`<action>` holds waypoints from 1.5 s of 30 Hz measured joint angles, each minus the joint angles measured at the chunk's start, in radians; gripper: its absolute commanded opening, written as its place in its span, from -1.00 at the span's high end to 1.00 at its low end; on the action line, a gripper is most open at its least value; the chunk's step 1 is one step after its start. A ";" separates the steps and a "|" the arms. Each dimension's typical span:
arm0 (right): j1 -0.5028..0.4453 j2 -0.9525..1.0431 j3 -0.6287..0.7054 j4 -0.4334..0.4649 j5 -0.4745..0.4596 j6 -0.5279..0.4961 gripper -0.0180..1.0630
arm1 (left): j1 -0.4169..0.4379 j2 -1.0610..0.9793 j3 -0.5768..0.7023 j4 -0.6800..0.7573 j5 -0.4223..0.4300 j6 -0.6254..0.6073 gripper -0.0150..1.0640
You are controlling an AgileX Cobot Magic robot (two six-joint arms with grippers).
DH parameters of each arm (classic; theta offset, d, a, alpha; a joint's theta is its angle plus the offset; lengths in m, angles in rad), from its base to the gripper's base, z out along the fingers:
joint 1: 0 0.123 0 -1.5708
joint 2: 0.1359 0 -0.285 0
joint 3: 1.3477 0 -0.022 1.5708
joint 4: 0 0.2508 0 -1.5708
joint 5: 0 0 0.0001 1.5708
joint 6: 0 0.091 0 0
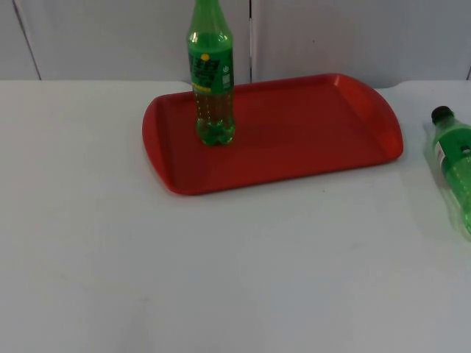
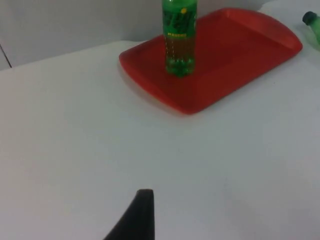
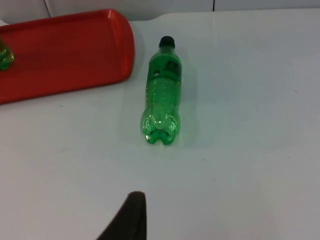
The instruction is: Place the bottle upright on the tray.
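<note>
White table [image 1: 221,279], grey partition wall [image 1: 110,37] behind; red tray [image 1: 309,132] on it.

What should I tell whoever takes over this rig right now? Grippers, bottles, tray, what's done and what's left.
Left gripper: above the bare table, facing the red tray; still moving.
Right gripper: above the table, facing the lying bottle.
Upright bottle stands on the tray's left part: done.
The lying bottle is on its side on the white table, right of the tray and apart from it, black cap pointing toward the wall.
Left: pick it up and stand it on the tray, probably with the right arm.
</note>
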 measured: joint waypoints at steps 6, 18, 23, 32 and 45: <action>0.000 0.000 0.000 0.000 0.000 0.000 -0.98 | 0.000 0.000 0.022 0.010 0.032 0.000 -0.97; 0.000 0.000 0.000 0.000 0.000 0.000 -0.98 | 0.000 0.000 0.022 0.014 0.035 -0.004 -0.97; 0.000 0.000 0.000 0.000 0.000 0.000 -0.98 | 0.000 0.000 0.022 0.014 0.035 -0.004 -0.97; 0.000 0.000 0.000 0.000 0.000 0.000 -0.98 | 0.000 0.000 0.022 0.014 0.035 -0.004 -0.97; 0.000 0.000 0.000 0.000 -0.002 0.000 -0.98 | 0.000 0.000 0.022 0.014 0.035 -0.005 -0.97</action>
